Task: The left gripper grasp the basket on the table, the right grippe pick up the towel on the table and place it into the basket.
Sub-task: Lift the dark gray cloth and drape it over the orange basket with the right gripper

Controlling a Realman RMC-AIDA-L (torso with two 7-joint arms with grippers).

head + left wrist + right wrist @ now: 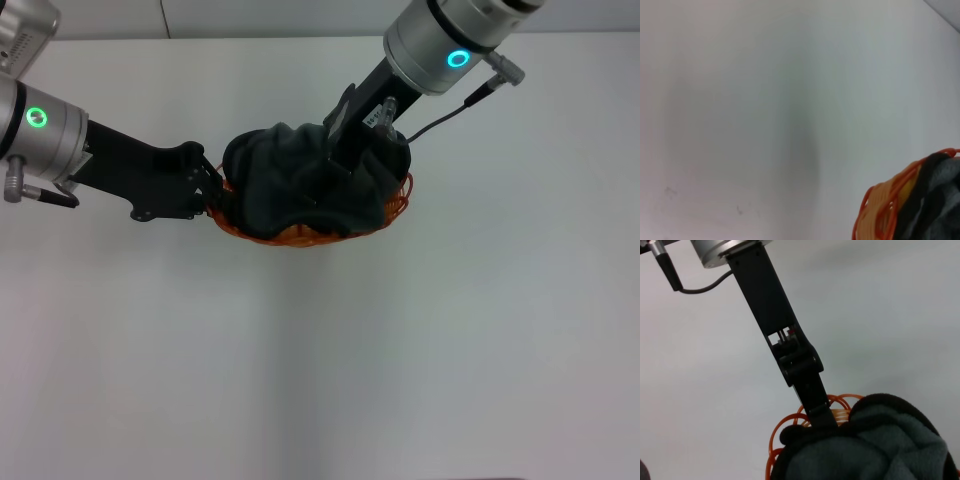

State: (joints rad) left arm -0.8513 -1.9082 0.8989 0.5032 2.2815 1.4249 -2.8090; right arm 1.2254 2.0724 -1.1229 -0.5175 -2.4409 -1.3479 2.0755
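- The worktop (320, 370) was a plain matte white surface; it carried nothing.
- The basket (300, 234) was orange wire with a looped rim, held up above the far middle of the worktop.
- The towel (300, 185) was dark grey, soft and bunched in folds; it lay heaped in the basket, filling it and rising above the rim.
- The left claw (212, 190) reached the basket's left rim, and its fingers were clamped on the wire there.
- The right claw (335, 170) came down from beyond the basket, its tips buried in the towel's folds; whether they were apart or together could not be told.
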